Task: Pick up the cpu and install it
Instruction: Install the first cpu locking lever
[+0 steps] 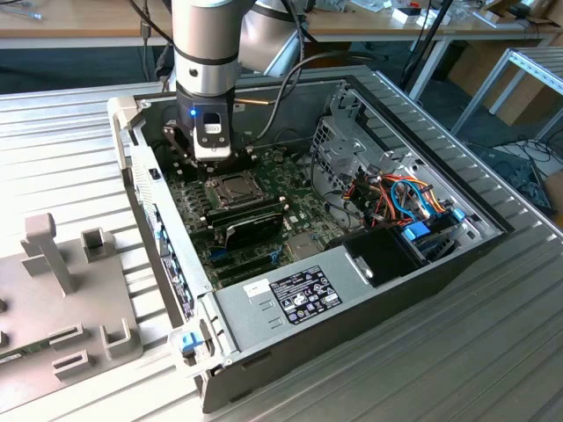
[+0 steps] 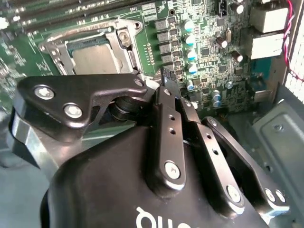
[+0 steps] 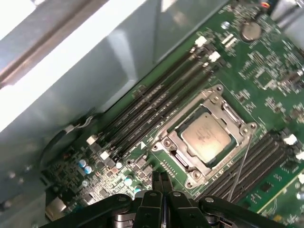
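Observation:
The cpu (image 3: 206,137) is a small square chip with a dull silver top. It lies flat in the socket on the green motherboard (image 3: 266,71), with the metal socket frame (image 3: 167,144) around it. The cpu (image 2: 95,59) also shows in the second wrist view, and in the exterior view the cpu (image 1: 230,187) sits mid-board. My gripper (image 3: 160,177) hangs a little above the board beside the socket, off the cpu. Its black fingers (image 2: 164,95) are pressed together with nothing between them. In the exterior view my gripper (image 1: 213,161) is just behind the socket.
Black memory slots (image 3: 156,102) run along one side of the socket, and a thin lever rod (image 3: 240,166) along the other. A black module (image 1: 253,221) lies in front of the socket. The case holds a grey power supply (image 1: 290,294), a drive cage (image 1: 339,141) and coloured cables (image 1: 405,198). A grey fixture (image 1: 62,290) stands at the exterior view's left.

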Robot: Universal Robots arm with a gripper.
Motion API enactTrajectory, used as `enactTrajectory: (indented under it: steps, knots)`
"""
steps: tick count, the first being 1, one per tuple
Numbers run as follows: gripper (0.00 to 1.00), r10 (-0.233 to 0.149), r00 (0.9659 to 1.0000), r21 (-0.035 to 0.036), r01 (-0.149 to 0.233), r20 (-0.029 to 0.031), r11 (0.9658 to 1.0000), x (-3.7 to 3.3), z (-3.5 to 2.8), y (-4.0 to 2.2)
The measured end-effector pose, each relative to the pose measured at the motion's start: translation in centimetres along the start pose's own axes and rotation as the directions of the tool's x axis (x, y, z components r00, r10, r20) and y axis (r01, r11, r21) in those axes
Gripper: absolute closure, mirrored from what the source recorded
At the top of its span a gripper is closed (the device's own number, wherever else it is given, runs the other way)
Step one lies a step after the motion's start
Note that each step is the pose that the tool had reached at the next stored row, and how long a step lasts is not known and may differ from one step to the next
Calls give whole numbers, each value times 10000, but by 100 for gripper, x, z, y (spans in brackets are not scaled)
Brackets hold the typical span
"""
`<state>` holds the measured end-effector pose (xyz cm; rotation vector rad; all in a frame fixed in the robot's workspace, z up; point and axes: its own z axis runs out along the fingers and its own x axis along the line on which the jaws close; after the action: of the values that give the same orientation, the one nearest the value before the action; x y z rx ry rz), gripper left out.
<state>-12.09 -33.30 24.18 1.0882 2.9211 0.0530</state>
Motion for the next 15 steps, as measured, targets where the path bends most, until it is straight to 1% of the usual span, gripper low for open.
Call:
enactTrajectory:
  steps: [1,3,4,5,7,9,11,12,14,15]
  knots:
    - [89,-316,9995,-5,315,-13,9995,0,0,0]
    - [89,-690,9976,-10,690,-29,9976,0,0,0]
    - [89,-951,9955,-14,951,-40,9955,0,0,0]
    - [89,-1124,9936,-18,1124,-47,9937,0,0,0]
    - [89,-1551,9879,-26,1551,-64,9879,0,1,0]
    - [89,-1957,9806,-35,1957,-81,9807,0,1,0]
    - [89,-2372,9714,-44,2372,-98,9714,0,1,0]
    - [89,-2630,9647,-51,2629,-108,9648,0,1,0]
    - [89,-3006,9537,-63,3006,-123,9537,0,1,0]
    - [89,-3276,9447,-72,3275,-135,9448,0,1,0]
